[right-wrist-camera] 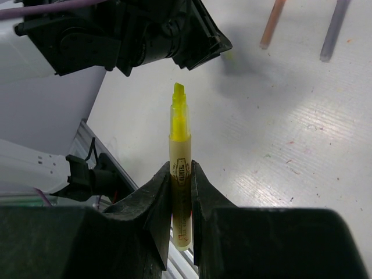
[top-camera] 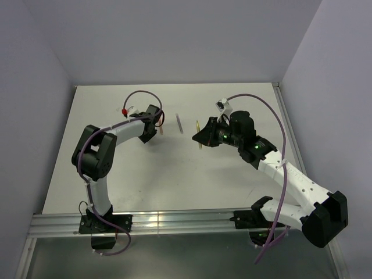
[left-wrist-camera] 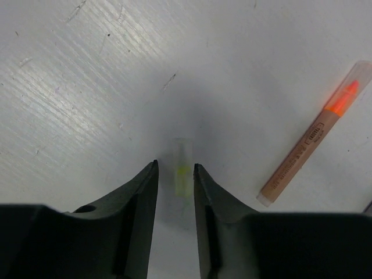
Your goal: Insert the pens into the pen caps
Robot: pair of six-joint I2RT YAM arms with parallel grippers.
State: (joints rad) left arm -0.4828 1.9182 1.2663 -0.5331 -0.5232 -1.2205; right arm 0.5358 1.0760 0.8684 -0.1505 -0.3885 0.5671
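The matte white table (left-wrist-camera: 87,87) was marked by fine scratches. The right gripper (right-wrist-camera: 181,168) was clenched on the slim yellow-green pen (right-wrist-camera: 179,125), its chisel tip bared and raised. The left gripper (left-wrist-camera: 175,174) was parted astride the translucent, tube-shaped cream-yellow cap (left-wrist-camera: 183,163), which lay flat on the table.

i see a white table (top-camera: 174,180) with fine scratches (left-wrist-camera: 75,11) on its surface, an aluminium rail (top-camera: 186,221) running left to right along its near edge, and pale walls (top-camera: 174,35) closing the far, left and right sides.
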